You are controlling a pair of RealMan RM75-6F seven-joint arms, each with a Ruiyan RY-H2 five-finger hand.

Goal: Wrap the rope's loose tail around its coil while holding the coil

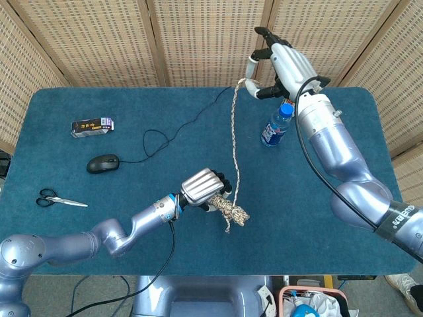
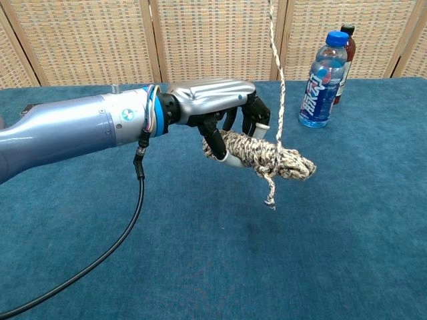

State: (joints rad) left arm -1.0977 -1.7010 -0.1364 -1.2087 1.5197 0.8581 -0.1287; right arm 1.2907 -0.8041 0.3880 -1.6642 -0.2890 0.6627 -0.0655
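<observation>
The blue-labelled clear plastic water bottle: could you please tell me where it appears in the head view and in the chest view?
Head view: the blue-labelled clear plastic water bottle stands right of centre, under the right hand.
Chest view: the bottle stands upper right, at the table's far edge.
Shared landmark: the taut speckled rope tail rises just left of the bottle in both.
</observation>
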